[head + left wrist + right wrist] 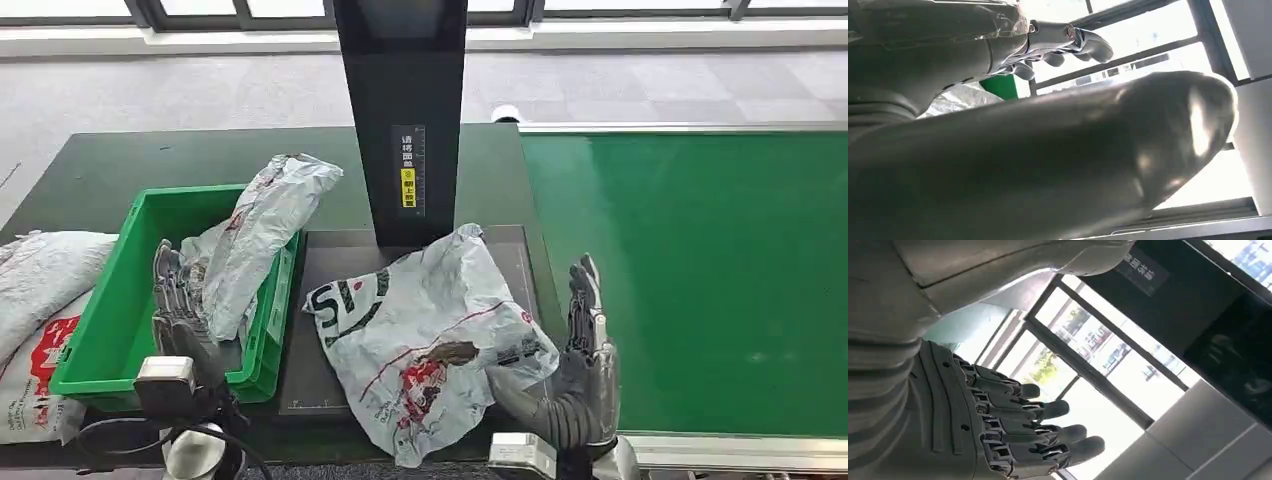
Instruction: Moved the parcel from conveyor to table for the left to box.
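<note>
Right hand beside parcel; table edge near

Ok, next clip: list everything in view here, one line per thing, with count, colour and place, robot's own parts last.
parcel on the mat: 1, grey-white with red and black print, dark mat below the post.
parcel in the crate: 1, grey-white, leaning over the crate's right wall.
crate: 1, green, table's left part.
sacks: at least 2, white, left of crate.
post: 1, black, behind the mat.
conveyor: 1, green, right.
left hand: open, at the crate.
right hand: open, beside the mat parcel's right edge.
</note>
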Action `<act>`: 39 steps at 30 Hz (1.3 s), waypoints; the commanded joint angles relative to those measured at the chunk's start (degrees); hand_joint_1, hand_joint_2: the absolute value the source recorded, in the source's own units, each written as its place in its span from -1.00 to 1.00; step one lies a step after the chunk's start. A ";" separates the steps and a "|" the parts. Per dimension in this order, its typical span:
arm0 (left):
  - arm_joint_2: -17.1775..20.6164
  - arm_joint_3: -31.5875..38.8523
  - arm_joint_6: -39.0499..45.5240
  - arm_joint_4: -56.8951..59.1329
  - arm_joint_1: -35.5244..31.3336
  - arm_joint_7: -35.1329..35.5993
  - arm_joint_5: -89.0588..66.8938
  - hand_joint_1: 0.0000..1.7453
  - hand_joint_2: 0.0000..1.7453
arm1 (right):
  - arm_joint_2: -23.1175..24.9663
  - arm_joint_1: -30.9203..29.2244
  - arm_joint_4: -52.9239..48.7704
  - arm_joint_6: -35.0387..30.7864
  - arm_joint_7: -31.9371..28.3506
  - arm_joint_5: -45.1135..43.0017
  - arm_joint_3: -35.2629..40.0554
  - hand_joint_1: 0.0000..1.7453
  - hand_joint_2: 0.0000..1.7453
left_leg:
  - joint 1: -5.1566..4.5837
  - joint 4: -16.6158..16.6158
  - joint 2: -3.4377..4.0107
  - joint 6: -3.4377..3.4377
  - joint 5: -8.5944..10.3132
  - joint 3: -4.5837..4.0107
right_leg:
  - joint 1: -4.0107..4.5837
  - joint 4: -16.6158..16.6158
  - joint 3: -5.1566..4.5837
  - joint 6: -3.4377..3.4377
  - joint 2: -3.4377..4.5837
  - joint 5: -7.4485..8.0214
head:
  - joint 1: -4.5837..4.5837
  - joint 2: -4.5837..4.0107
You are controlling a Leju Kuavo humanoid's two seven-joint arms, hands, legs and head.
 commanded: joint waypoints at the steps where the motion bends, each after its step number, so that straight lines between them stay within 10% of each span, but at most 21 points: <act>1: 3.68 -3.57 0.24 1.81 -1.72 0.32 -1.70 -1.00 -1.00 | -3.31 1.61 -4.75 -2.22 -1.10 -0.24 3.34 -1.00 1.00 | -0.05 -0.14 0.02 0.19 0.01 0.15 | -0.01 -0.12 0.15 -0.04 -0.04 0.00 | 0.00 -0.02; 10: 6.57 -11.82 -10.38 14.08 -8.54 9.08 -22.80 -1.00 -1.00 | -6.17 3.43 -12.36 -10.07 -7.26 -9.55 3.55 -1.00 1.00 | -0.09 -0.20 -0.16 0.21 0.07 0.21 | -0.04 -0.14 0.24 -0.05 -0.23 -0.02 | 0.00 -0.02; 11: 6.32 -13.70 -12.72 16.84 -10.09 10.53 -27.07 -1.00 1.00 | -6.51 3.27 -12.67 -10.10 -7.26 -10.21 3.68 -1.00 1.00 | -0.06 -0.15 -0.27 0.18 0.09 0.15 | -0.03 -0.14 0.22 -0.03 -0.33 -0.02 | 0.00 -0.02; 13: 5.23 -15.97 -13.75 20.82 -11.91 11.45 -34.39 -1.00 1.00 | -6.42 2.73 -12.41 -9.20 -7.26 -10.33 3.48 -1.00 1.00 | -0.09 -0.20 -0.41 0.25 0.16 0.16 | -0.04 -0.20 0.32 -0.02 -0.49 0.00 | 0.00 -0.02; 14: 5.39 -17.51 -14.50 22.24 -12.58 12.95 -37.61 -1.00 -1.00 | -6.38 2.50 -12.30 -8.69 -7.26 -10.71 3.53 -1.00 1.00 | -0.08 -0.10 -0.24 0.19 0.10 0.12 | -0.05 -0.12 0.22 0.01 -0.31 0.00 | 0.00 -0.02; 15: 5.29 -18.61 -14.37 23.21 -12.85 13.15 -40.18 -1.00 -1.00 | -6.15 2.18 -12.13 -8.37 -7.26 -10.71 3.29 -1.00 1.00 | -0.11 -0.13 -0.20 0.24 0.11 0.14 | -0.06 -0.16 0.23 0.00 -0.28 0.03 | 0.00 -0.02; 16: 5.22 -19.80 -14.50 23.98 -13.08 12.74 -41.97 -1.00 1.00 | -5.90 2.00 -12.19 -7.93 -7.26 -10.80 3.03 -1.00 1.00 | -0.10 -0.16 -0.16 0.27 0.12 0.17 | -0.06 -0.21 0.25 0.00 -0.24 0.07 | 0.00 -0.02; 39: 4.23 -25.53 -20.10 33.13 -17.65 8.51 -44.06 -1.00 1.00 | -5.55 4.53 -15.03 -7.03 -7.26 -10.29 1.88 -1.00 1.00 | -0.09 -0.08 -0.09 0.19 0.06 0.15 | -0.06 -0.13 0.19 0.05 -0.17 0.06 | 0.00 -0.02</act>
